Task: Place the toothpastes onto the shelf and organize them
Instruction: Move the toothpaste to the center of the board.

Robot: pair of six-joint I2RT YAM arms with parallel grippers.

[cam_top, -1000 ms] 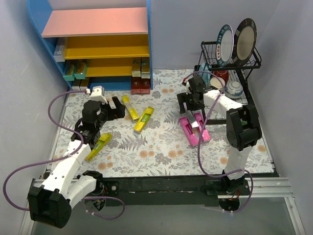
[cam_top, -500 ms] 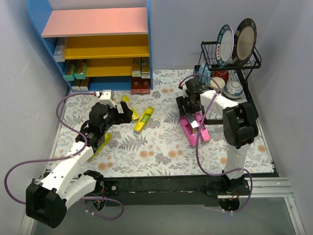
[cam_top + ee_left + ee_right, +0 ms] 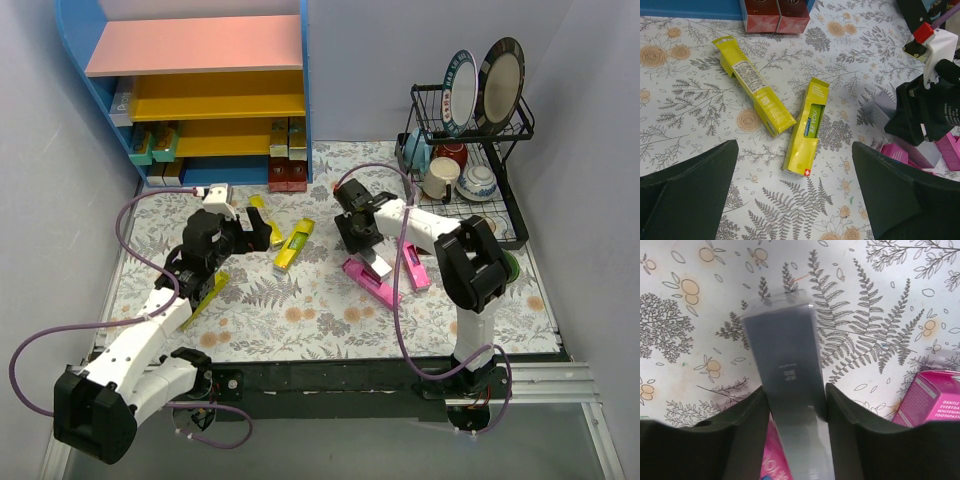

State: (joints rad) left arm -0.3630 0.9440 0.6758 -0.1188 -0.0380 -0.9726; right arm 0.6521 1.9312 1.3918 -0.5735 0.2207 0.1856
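Note:
My right gripper [image 3: 795,410] is shut on a silver toothpaste box [image 3: 790,375], held a little above the flowered mat with its far end pointing away. A pink toothpaste [image 3: 771,460] lies under it and another pink toothpaste [image 3: 935,400] lies to the right. In the top view the right gripper [image 3: 357,232] is mid-table beside the two pink boxes [image 3: 368,282]. My left gripper [image 3: 795,200] stands open above the mat, just short of one yellow toothpaste [image 3: 807,127]; a second yellow toothpaste [image 3: 754,92] lies further right. A third yellow box [image 3: 205,293] lies by the left arm. The shelf [image 3: 200,45] stands at the back left.
Dark red boxes [image 3: 288,175] stand at the shelf's bottom level, teal boxes one level above. A black wire dish rack [image 3: 470,110] with plates, cups and bowls fills the back right. Walls close in on both sides.
My right gripper has closed on the silver box and carried it left, away from the rack; one pink box shifted with it. My left arm reached forward toward the yellow boxes, then held still.

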